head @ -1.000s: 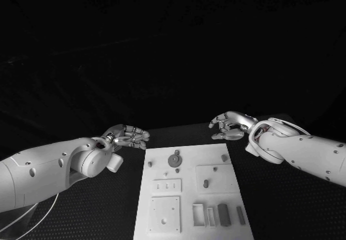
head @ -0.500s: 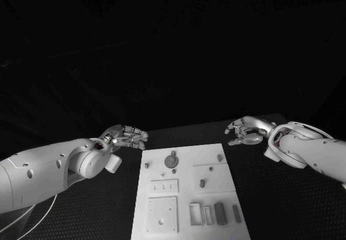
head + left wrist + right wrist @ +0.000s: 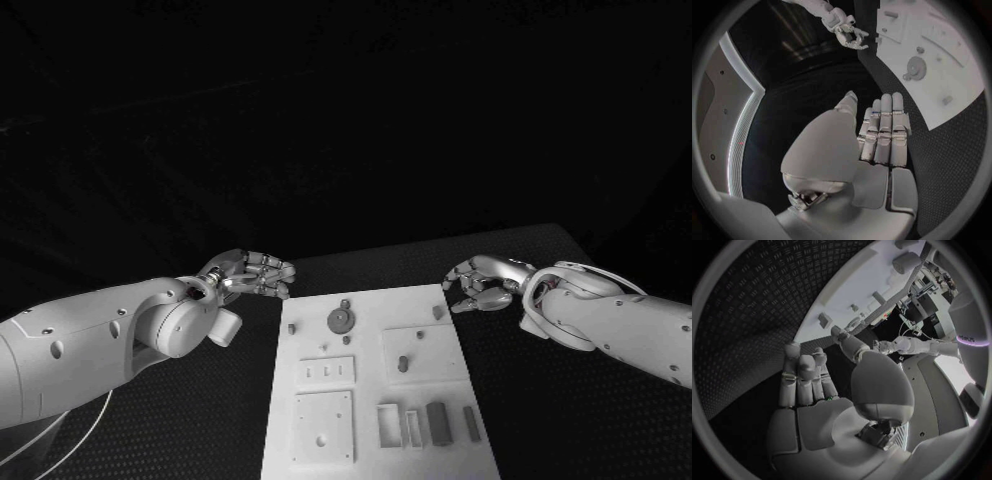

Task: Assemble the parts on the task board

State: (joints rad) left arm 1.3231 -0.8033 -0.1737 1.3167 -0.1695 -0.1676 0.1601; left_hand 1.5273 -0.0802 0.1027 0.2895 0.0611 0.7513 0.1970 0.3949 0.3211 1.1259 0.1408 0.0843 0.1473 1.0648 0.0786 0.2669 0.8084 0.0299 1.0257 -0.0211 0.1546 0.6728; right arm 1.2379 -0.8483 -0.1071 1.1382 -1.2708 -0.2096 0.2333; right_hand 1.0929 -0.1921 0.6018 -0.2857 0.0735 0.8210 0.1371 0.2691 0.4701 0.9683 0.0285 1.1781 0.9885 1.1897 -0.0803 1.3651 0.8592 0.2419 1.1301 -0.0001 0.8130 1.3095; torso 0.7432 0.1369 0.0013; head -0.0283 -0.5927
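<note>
My right hand hovers empty, fingers loosely curled, near the task board; I'd move left and down to the small peg. Left hand empty, fingers together.

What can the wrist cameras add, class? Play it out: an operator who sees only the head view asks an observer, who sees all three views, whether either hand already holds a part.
Operator: In the head view the left hand looks bunched. Is it holding a part?
Observer: No. The left wrist view shows the left hand with a bare palm and its fingers straight, side by side.
Operator: And the right hand, by the board's far corner?
Observer: Nothing there either. The right wrist view shows the right hand with a bare palm, and nothing between its thumb and fingers. The task board lies beyond its fingertips.
</note>
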